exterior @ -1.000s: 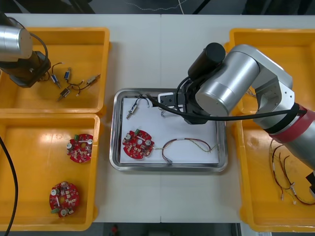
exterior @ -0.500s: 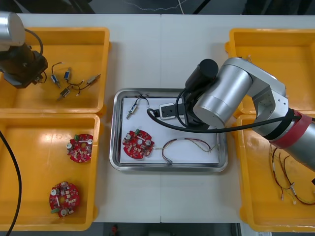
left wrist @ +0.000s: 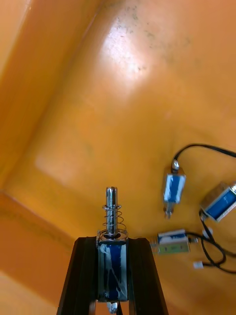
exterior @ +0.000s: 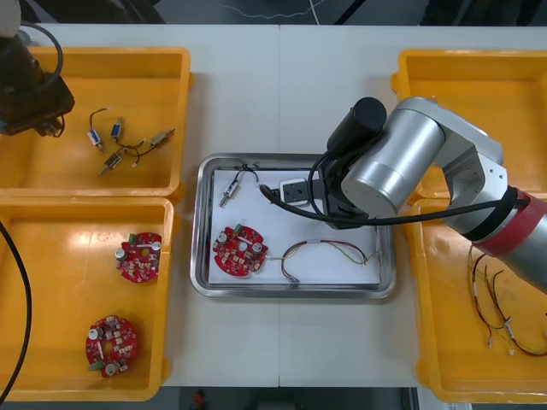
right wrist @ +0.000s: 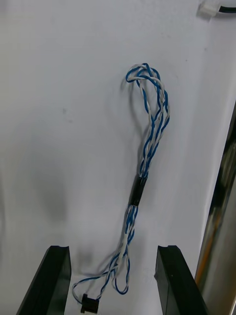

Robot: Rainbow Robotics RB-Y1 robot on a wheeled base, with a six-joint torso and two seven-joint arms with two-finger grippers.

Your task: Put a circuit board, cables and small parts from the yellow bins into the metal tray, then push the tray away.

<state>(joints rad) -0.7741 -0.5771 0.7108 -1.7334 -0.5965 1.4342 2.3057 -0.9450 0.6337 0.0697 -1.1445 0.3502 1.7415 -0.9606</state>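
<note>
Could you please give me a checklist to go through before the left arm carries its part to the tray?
1. Left gripper shut on a small metal part, above the far left yellow bin: ok.
2. Right gripper open, twisted blue and white cable lying loose between its fingers: ok.
3. Circuit board inside the metal tray: ok.
4. Red and yellow cable inside the tray: ok.
5. Space above the tray free: not ok, the right arm hangs over it.
</note>
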